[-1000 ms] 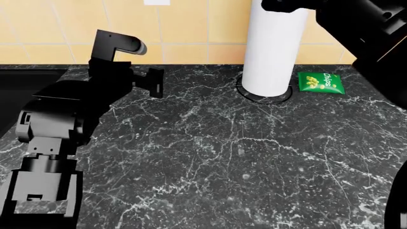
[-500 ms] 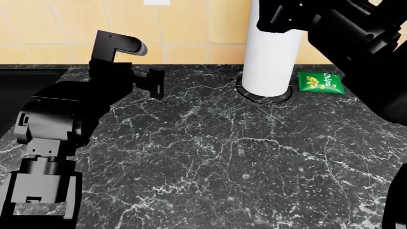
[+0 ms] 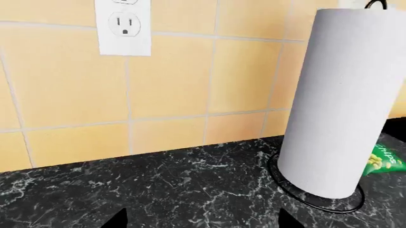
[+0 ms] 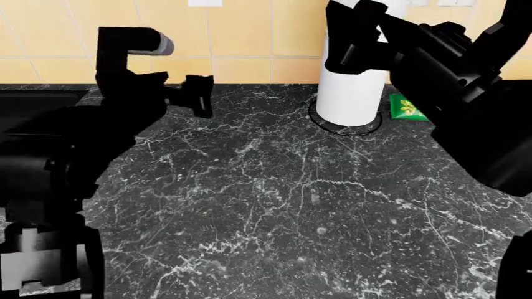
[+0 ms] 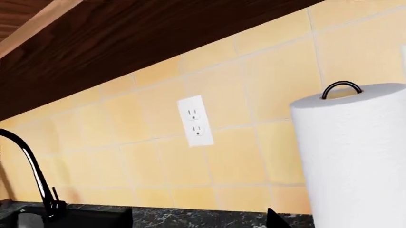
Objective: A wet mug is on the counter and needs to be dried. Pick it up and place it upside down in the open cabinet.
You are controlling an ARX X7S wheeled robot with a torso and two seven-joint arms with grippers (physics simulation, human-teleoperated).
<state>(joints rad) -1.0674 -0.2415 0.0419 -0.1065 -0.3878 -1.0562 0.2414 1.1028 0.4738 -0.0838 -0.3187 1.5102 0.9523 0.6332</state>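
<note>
black-grey marble, white-veined, makes the counter (image 4: 291,205). near its back edge a smooth white paper roll (image 4: 353,93) stands on a wire ring, a green "chips" bag (image 4: 405,107) beside it. mug unseen. both grippers (image 4: 198,95) (image 4: 353,37): grip state unclear.

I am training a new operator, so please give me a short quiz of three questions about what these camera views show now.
1. True or false: the mug is visible in some view.
2. What lies on the counter beside the paper towel roll? A: chips bag; B: sponge; C: plate.
3. Fill in: the right wrist view shows a curved black ____.
Key: 1 false; 2 A; 3 faucet.
</note>
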